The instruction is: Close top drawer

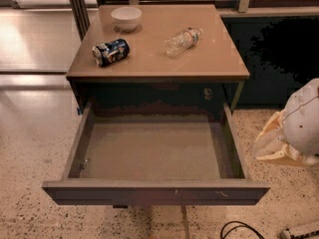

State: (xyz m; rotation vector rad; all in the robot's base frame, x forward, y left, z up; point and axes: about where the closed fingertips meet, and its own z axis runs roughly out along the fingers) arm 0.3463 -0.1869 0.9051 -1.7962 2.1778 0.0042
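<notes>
Three items on the surface (209, 59) — bowl (126, 18), crushed can (110, 52), plastic bottle (183, 40) on its side — all well left of and beyond the end effector (274, 144). Pulled wide out, the top drawer (154, 192) sits just left of the end effector, apart from it. End effector open or closed — cannot tell.

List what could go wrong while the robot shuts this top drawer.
1. The gripper hangs off to the right of the top drawer, beside its side wall, not at the front; a push from there may strike the wall or skew the drawer.
2. The can and bottle lie on their sides on the cabinet top; a hard slam may set them rolling.
</notes>
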